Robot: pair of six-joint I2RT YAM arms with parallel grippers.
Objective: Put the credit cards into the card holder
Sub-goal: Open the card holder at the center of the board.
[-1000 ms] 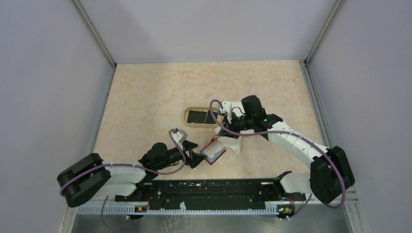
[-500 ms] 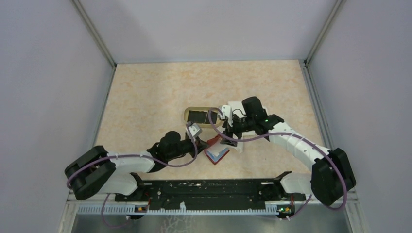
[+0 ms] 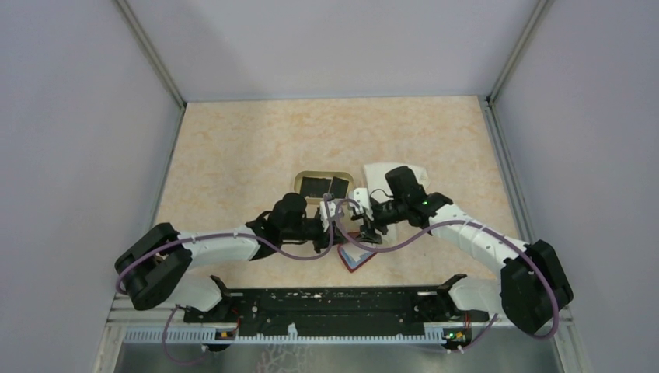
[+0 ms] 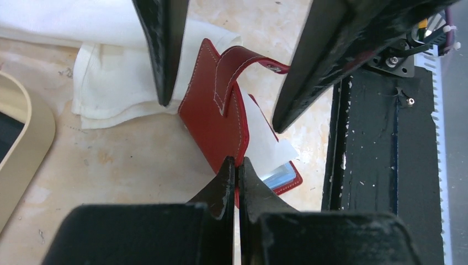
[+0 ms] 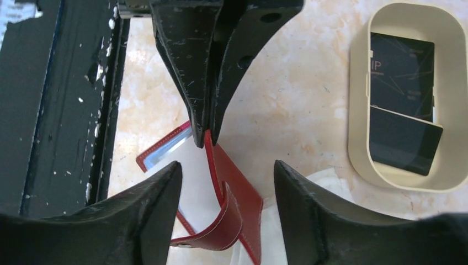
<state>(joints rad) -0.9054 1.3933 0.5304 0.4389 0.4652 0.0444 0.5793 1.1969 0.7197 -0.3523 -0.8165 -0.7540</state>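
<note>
The left gripper (image 4: 236, 163), on an arm lying low from the near-left corner toward the table's middle, is pressed together on the edge of the one red wallet (image 4: 212, 116). The wallet stands half open near the middle of the near edge, with one whitish card (image 4: 265, 141) and one light-blue card (image 4: 280, 174) inside. One tan tray (image 5: 359, 138) at the tabletop's centre holds two black cards (image 5: 401, 74). The right gripper (image 5: 226, 165), reaching in from the near-right corner, is spread wide either side of the wallet's strap, with one white cloth (image 4: 110, 94) just behind.
</note>
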